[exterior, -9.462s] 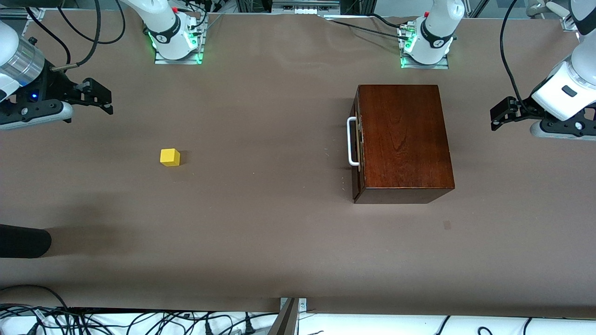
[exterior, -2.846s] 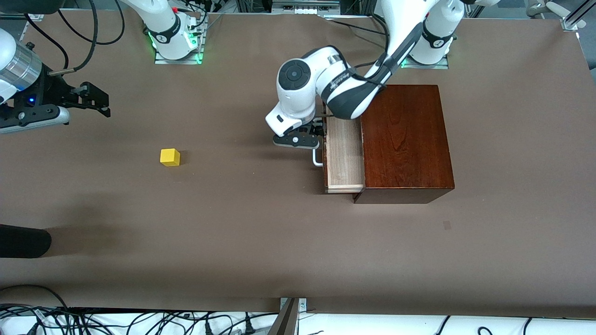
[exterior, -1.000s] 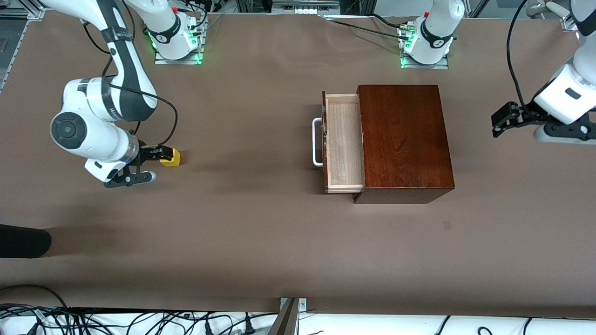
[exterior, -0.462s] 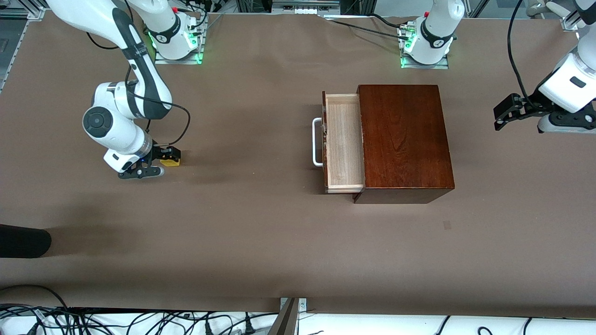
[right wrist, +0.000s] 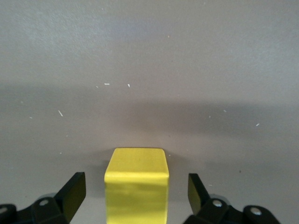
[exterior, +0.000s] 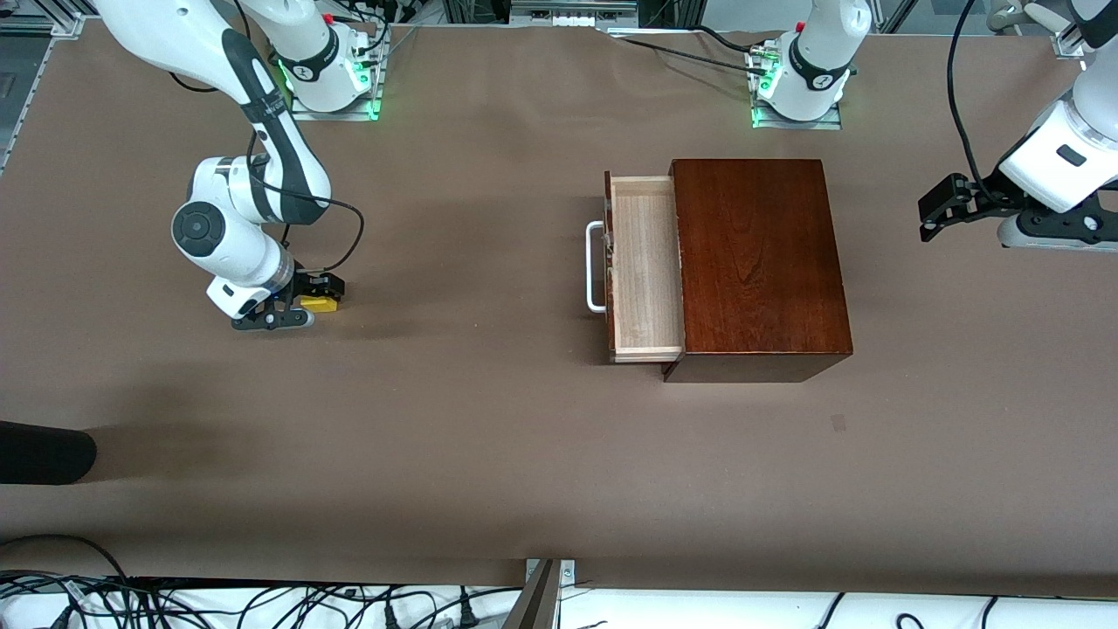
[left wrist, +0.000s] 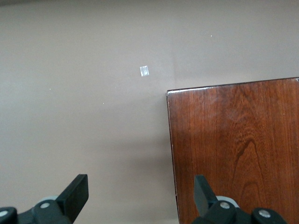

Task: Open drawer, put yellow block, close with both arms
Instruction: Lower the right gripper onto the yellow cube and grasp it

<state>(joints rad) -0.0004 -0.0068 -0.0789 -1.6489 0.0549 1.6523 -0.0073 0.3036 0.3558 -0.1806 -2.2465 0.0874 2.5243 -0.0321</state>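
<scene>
Right pincer (exterior: 316,292) was down at the tabletop (exterior: 489,437) toward the right arm's end, its fingers (right wrist: 72,191) spread with the yellow block (exterior: 320,303) sitting between them. In the right wrist view a gap showed on each side of the block (right wrist: 136,184), so the fingers stood apart from it and were not pinching it. The block was a cube with no long axis, resting flat on the tabletop, one face squared to the pincer.

Well apart from it, toward the left arm's end, the drawer (exterior: 645,266) stood pulled partway out of the dark wooden box (exterior: 758,262). Its pale tray ran long from nearer the front camera to farther away, and its front with the white handle (exterior: 594,266) faced the right arm's end of the tabletop, toward the block.

Left pincer (exterior: 936,210) waited in the air over the tabletop's edge at the left arm's end, fingers (left wrist: 77,193) spread wide and holding nothing.
</scene>
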